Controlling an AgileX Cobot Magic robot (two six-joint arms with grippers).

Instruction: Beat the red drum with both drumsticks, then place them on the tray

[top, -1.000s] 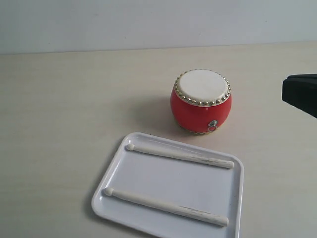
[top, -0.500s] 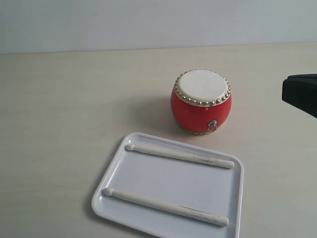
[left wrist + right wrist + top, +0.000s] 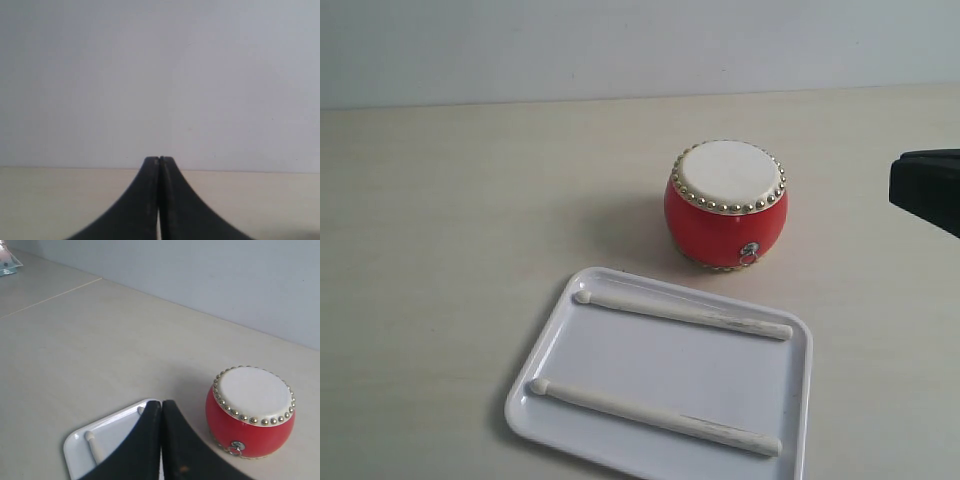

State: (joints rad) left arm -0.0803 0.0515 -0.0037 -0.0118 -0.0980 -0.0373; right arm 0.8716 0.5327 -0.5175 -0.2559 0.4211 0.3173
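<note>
The red drum (image 3: 726, 204) stands upright on the table, cream skin up, just behind the white tray (image 3: 578, 435). Both drumsticks lie flat in the tray: one (image 3: 682, 313) along the far side, the other (image 3: 655, 416) along the near side, tips to the left. My right gripper (image 3: 161, 402) is shut and empty, off to the right and away from the drum (image 3: 251, 411); the exterior view shows only a black part (image 3: 926, 189) at its right edge. Both stick tips (image 3: 92, 440) and the tray's left part show past its fingers. My left gripper (image 3: 159, 159) is shut, empty, facing the wall.
The pale tabletop (image 3: 450, 250) stretches round the tray and drum up to a plain grey-white wall (image 3: 620, 45). A small clear packet (image 3: 6, 262) lies at the table's far corner in the right wrist view.
</note>
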